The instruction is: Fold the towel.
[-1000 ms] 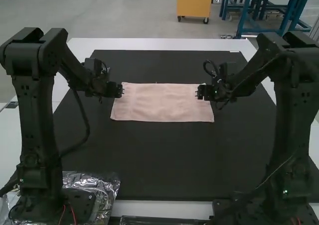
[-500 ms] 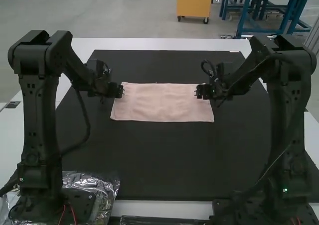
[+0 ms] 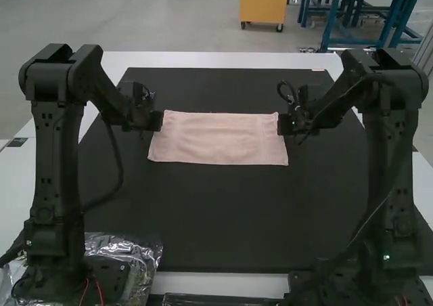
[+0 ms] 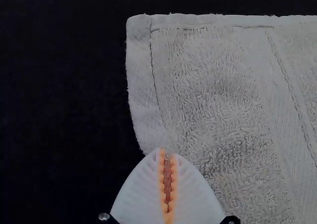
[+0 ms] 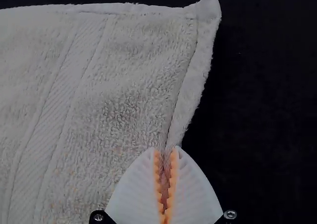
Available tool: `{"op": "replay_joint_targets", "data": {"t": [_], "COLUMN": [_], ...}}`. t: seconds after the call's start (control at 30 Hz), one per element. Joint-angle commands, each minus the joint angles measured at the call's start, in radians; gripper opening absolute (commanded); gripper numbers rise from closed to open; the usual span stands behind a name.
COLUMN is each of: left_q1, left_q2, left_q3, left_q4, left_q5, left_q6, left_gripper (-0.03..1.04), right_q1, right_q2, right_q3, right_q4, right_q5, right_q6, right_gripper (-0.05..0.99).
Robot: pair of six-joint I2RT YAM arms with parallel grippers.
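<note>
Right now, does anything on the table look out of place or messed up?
Crumpled clear plastic lies beside the left arm's base, looking like stray packaging. The towel seems fine: it lies fairly flat, its side edges pinched by the left end effector and right end effector.

High view looks from above and behind the left arm (image 3: 51, 150) and right arm (image 3: 392, 137), facing forward and down across the table (image 3: 216, 59), the farthest back of the three! Down on the left wrist, it's right in close, peering over the fingers (image 4: 138, 199) at the left end of the towel (image 3: 216, 138). Over to the right wrist, just as tight, looking down past its own fingers (image 5: 136, 196) at the right end! High view shares the left end with one wrist, the right end with the other, and both ends rest on mat (image 3: 216, 218).
</note>
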Motion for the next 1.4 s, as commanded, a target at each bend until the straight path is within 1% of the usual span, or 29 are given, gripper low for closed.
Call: {"op": "replay_joint_targets", "data": {"t": [0.0,0.07,0.23,0.3,0.37,0.43,0.53,0.6,0.83,1.2,1.37], "left_q1": [0.0,-0.003,-0.006,-0.006,-0.002,0.003,0.02,0.032,0.058,0.06,0.06], "left_q2": [0.034,0.011,-0.047,-0.072,-0.1,-0.126,-0.156,-0.178,-0.253,-0.396,-0.463], "left_q3": [0.025,0.037,0.057,0.057,0.054,0.049,0.032,0.009,-0.066,-0.209,-0.281], "left_q4": [0.006,0.002,-0.012,-0.034,-0.064,-0.095,-0.127,-0.13,-0.135,-0.143,-0.144], "left_q5": [0.024,0.046,0.064,0.07,0.078,0.096,0.116,0.116,0.119,0.122,0.122], "left_q6": [0.018,0.015,-0.011,-0.011,-0.011,-0.007,0.003,0.016,0.036,0.058,0.058], "left_gripper": [0.02,0.02,0.02,0.02,0.02,0.02,0.02,0.02,0.02,0.02,0.02], "right_q1": [0.006,0.006,0.001,-0.01,-0.017,-0.031,-0.057,-0.066,-0.089,-0.096,-0.096], "right_q2": [0.0,-0.026,-0.096,-0.127,-0.152,-0.173,-0.204,-0.222,-0.284,-0.385,-0.429], "right_q3": [0.02,0.04,0.093,0.096,0.085,0.065,0.031,0.005,-0.082,-0.185,-0.242], "right_q4": [-0.015,-0.026,-0.092,-0.114,-0.133,-0.14,-0.144,-0.147,-0.147,-0.16,-0.16], "right_q5": [-0.06,-0.06,-0.062,-0.082,-0.089,-0.111,-0.117,-0.132,-0.143,-0.152,-0.161], "right_q6": [0.011,0.014,0.037,0.038,0.037,0.037,0.037,0.037,0.031,0.022,0.025], "right_gripper": [-0.02,-0.02,-0.02,-0.02,-0.02,-0.02,-0.02,-0.02,-0.02,-0.02,-0.02]}}
